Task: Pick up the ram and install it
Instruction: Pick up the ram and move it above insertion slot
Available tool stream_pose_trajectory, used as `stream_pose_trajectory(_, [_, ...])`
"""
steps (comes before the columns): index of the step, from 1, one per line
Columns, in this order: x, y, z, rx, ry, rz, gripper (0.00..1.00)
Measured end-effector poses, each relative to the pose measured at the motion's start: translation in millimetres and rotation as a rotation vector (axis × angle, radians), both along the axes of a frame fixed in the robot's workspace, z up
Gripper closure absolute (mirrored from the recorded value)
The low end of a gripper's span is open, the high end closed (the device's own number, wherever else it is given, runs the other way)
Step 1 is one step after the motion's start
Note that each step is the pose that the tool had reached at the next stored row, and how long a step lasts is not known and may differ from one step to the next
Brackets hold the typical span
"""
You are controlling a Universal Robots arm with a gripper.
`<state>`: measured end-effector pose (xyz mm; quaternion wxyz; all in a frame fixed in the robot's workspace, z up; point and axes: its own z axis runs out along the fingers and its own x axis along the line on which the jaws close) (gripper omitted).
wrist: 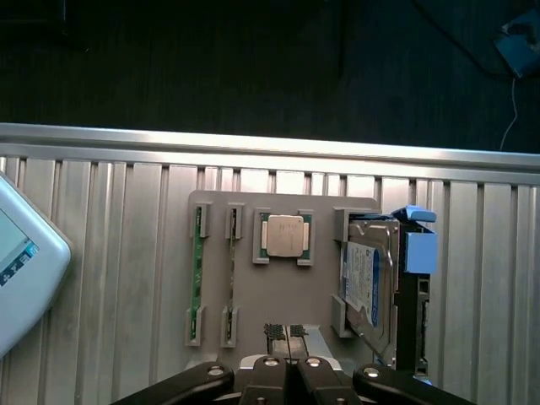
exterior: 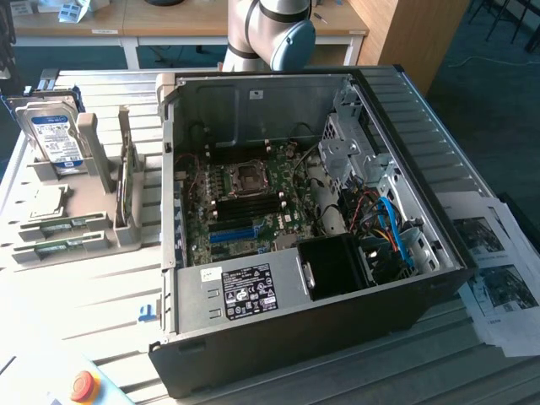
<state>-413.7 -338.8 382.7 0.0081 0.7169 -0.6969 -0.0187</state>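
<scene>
Wrist view: closest is the black gripper (wrist: 287, 334). Its two fingers (wrist: 272, 331) are pressed together with nothing between them. It points straight down over the near edge of a flat grey plastic holder (wrist: 245, 295). The holder lies on the ribbed silver metal desk (wrist: 101, 253). The ram (wrist: 198, 270), a long thin green board stick, stands on its edge in the holder's outer slot, apart from the gripper. A second thin green stick (wrist: 230, 270) stands in the next slot. Beside that lie a square silver chip (wrist: 283, 234) and a silver hard drive with a blue label (wrist: 364, 283).

Exterior view: closest is a round red button (exterior: 82, 386). Behind it lies a big black computer case (exterior: 278, 337), open, with a green board (exterior: 245, 202) inside. The holder with the ram is on the exterior view's left. The arm's grey and blue joint (exterior: 274, 34) sits behind the case.
</scene>
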Motion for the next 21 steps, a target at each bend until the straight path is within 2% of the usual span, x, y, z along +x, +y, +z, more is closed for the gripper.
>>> stream_pose_trajectory(5, [0.0,0.1,-0.1,0.0001,-0.0102,0.007,0.9])
stream_pose_trajectory(14, [-0.1,-0.8,0.0,0.0,-0.0104,0.007,0.9])
stream_pose_trajectory(21, [0.1,-6.2,-0.1,0.0,-0.0105,0.007,0.9])
